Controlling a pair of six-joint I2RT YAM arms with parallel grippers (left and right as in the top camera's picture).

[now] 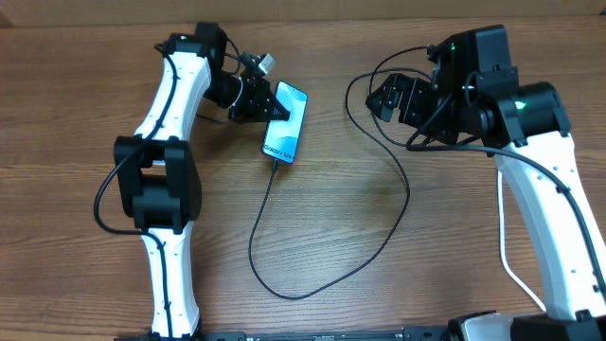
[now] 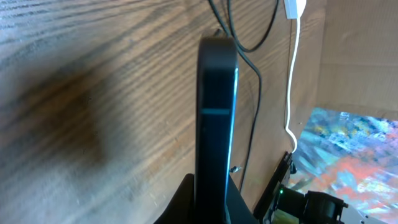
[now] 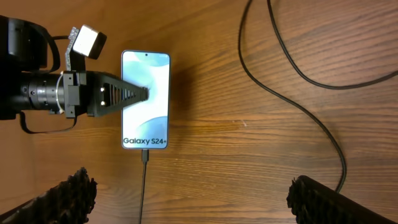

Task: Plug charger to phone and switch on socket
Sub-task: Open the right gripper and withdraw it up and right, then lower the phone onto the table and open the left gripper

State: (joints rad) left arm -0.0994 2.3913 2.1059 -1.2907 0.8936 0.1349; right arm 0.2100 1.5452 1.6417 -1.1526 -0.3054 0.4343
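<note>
The phone (image 1: 287, 123) is held tilted above the wooden table at the upper middle, its turquoise "Galaxy S24" screen up (image 3: 146, 99). My left gripper (image 1: 273, 102) is shut on the phone's top half; the left wrist view shows the phone edge-on (image 2: 216, 112) between the fingers. The charger's black connector (image 3: 145, 155) sits in the phone's bottom port. Its thin black cable (image 1: 284, 289) loops down, then up to the right under my right arm. My right gripper (image 3: 199, 199) is wide open and empty, above the table right of the phone (image 1: 393, 99). The socket is hidden.
In the left wrist view a thick white cord (image 2: 291, 81) runs from a white piece (image 2: 295, 6) at the top edge, next to the black cable (image 2: 257, 93). The table's far edge meets a cardboard wall (image 1: 331, 11).
</note>
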